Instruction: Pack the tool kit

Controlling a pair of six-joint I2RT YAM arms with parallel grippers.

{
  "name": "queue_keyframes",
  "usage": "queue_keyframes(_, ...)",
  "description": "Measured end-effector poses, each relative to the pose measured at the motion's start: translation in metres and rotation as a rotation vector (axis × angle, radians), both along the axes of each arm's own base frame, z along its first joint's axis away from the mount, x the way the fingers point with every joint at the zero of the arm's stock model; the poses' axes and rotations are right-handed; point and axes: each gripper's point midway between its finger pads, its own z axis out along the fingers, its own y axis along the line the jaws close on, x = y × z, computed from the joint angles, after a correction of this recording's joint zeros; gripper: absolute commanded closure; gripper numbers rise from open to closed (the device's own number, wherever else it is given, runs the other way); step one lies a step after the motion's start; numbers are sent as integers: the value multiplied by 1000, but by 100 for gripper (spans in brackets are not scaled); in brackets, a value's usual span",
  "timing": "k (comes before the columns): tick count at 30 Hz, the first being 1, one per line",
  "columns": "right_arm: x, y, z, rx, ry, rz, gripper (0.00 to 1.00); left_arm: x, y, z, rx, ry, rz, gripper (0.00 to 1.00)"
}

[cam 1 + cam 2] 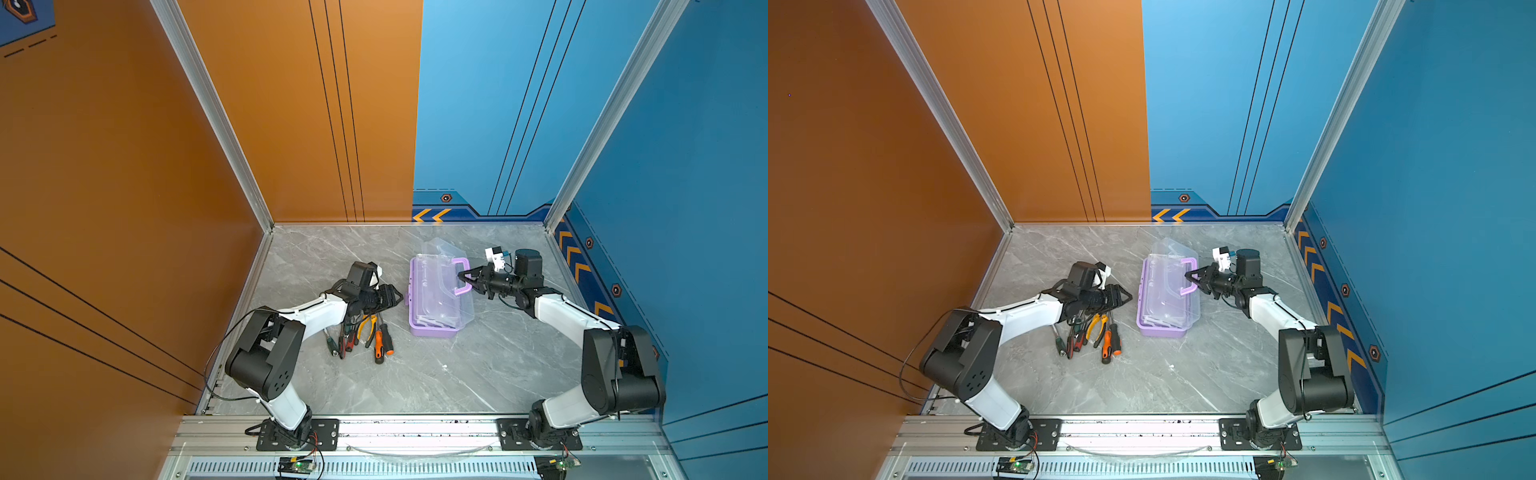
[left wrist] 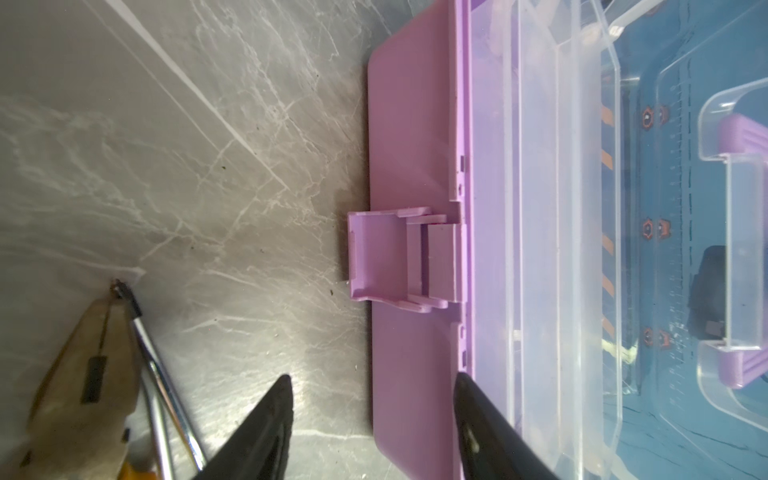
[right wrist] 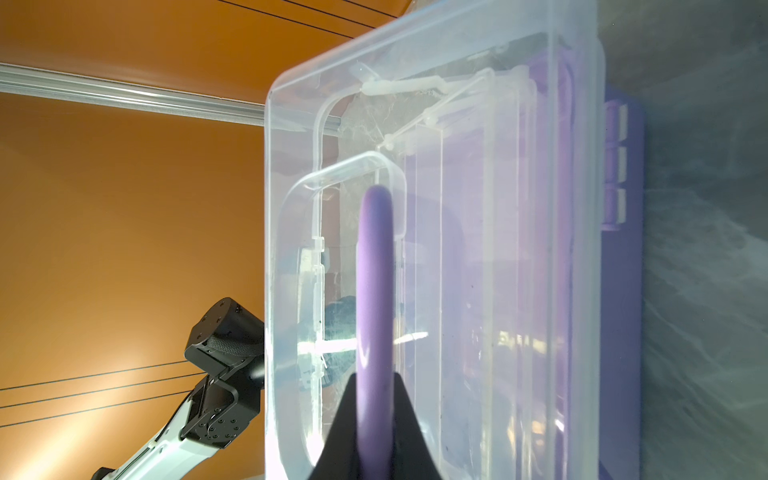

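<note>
- Robot lab cell: marble-look tabletop (image 1: pixel 415 374) is being enclosed by orange panels (image 1: pixel 104 166), blue panels (image 1: pixel 478 104).
- Left arm (image 1: pixel 266 361), right arm (image 1: pixel 615 374) are being carried on aluminium rail (image 1: pixel 415 428).

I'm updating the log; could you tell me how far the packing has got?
Done: the latch released, the clear lid raised. In hand: the right gripper grips the purple handle; the left gripper is open, empty. Left: the tools lie beside the case.
</note>
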Motion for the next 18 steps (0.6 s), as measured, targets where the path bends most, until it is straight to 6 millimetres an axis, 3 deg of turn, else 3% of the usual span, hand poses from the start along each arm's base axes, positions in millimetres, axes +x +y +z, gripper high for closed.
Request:
queue_keyframes(10, 10, 0, -1, 86, -15, -17, 100, 5, -3, 0, 36, -16, -11, 40)
queue_keyframes(18, 10, -1, -1, 99, -17, -17, 100, 17, -14, 21, 26, -65, -30, 39)
